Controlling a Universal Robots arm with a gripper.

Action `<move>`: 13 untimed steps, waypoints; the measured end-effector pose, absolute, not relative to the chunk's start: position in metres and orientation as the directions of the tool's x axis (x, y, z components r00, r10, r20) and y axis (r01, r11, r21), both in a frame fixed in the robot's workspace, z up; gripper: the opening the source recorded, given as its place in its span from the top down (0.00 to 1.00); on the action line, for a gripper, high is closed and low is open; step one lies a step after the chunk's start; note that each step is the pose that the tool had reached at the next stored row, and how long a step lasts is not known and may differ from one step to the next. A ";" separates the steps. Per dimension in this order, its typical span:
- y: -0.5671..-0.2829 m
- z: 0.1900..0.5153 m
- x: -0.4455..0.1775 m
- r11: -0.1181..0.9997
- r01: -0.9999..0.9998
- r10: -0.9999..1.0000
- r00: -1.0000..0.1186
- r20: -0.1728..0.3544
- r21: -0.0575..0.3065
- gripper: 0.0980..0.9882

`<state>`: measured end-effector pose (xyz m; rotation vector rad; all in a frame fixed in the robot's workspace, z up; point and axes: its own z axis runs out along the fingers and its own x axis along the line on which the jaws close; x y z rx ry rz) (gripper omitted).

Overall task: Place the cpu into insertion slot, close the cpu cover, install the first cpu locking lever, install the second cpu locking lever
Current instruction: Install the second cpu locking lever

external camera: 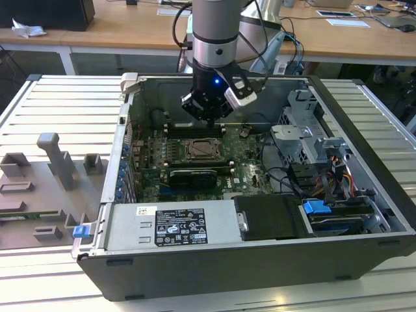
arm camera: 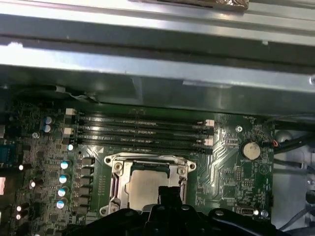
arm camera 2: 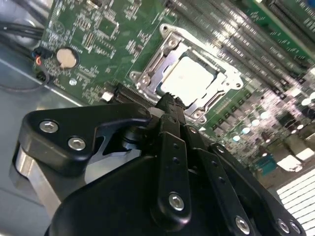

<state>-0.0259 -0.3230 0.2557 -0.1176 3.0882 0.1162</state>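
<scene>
Grey sheet metal forms an open computer case (external camera: 364, 123) lying on its side on a slatted metal table (external camera: 58, 97), and inside it a green motherboard (external camera: 244, 172) lies flat on the case floor. Near the board's middle sits the insertion slot (external camera: 203, 151), a square socket with a silvery rim, and the cpu (arm camera 2: 189, 78) lies flat in it, its pale metal face turned upward; being square, it has no clear long axis, and its edges run parallel to the socket's rim. Over it lies the cpu cover (arm camera: 147, 161), a thin silvery frame that appears folded down around the chip, with the chip's face showing through its window. Long black memory slots (arm camera: 142, 130) run side by side just beside the socket, parallel to one of its edges. A round silvery coin battery (arm camera: 251, 150) sits on the board, apart from the socket. Toward the exterior view's right the case holds grey drive cages (external camera: 305, 130) and bundled cables. A black gripper (external camera: 208, 117) on the arm hangs above the board near the socket, its black fingers (arm camera 2: 170, 110) pressed together and holding nothing, their tips just over the socket's edge in both wrist views.
</scene>
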 end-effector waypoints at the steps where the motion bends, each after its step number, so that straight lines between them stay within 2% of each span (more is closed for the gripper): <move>1: -0.325 0.256 -0.026 0.994 -0.078 -0.074 -0.996 -0.052 0.073 0.99; 7: -0.330 0.256 -0.026 0.994 -0.075 -0.074 -0.997 -0.013 0.076 0.99; 13: -0.343 0.255 -0.026 0.994 -0.075 -0.074 -0.997 -0.012 0.076 0.99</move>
